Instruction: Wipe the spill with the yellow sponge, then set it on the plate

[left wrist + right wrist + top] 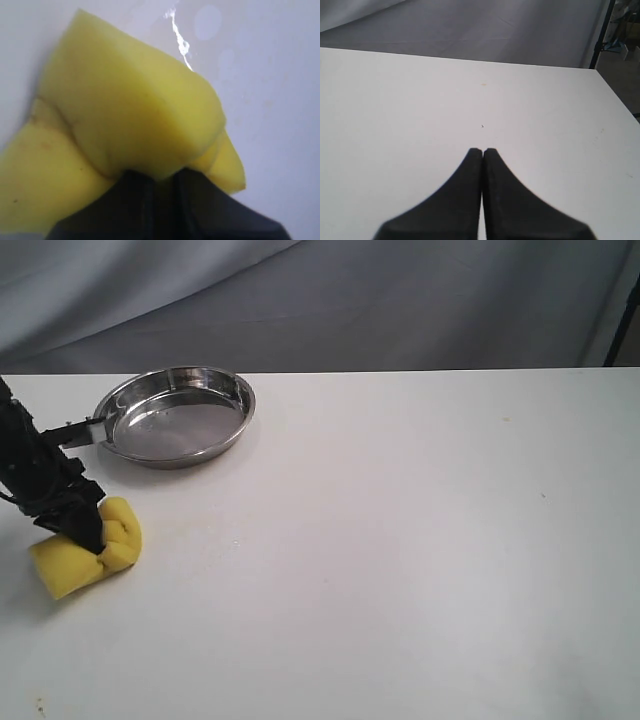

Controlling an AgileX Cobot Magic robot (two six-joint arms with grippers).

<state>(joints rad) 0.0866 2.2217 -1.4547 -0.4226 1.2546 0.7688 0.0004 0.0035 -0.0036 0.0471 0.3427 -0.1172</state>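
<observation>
Left gripper (pixel 82 525): pinching the yellow sponge (pixel 72 572) across its middle.
Plate (pixel 240 412): just beyond the sponge, on the left arm's side.
Right gripper (pixel 483 152): jaws pressed together, empty.
Spill: not visible.

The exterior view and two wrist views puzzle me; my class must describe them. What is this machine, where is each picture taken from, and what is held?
It is a robot with two arms, each ending in an end effector. One camera watches the white table from outside; one sits on each wrist. The left end effector is shut on a yellow sponge resting on the table, near an empty steel plate. The right end effector is shut, holding nothing.
</observation>
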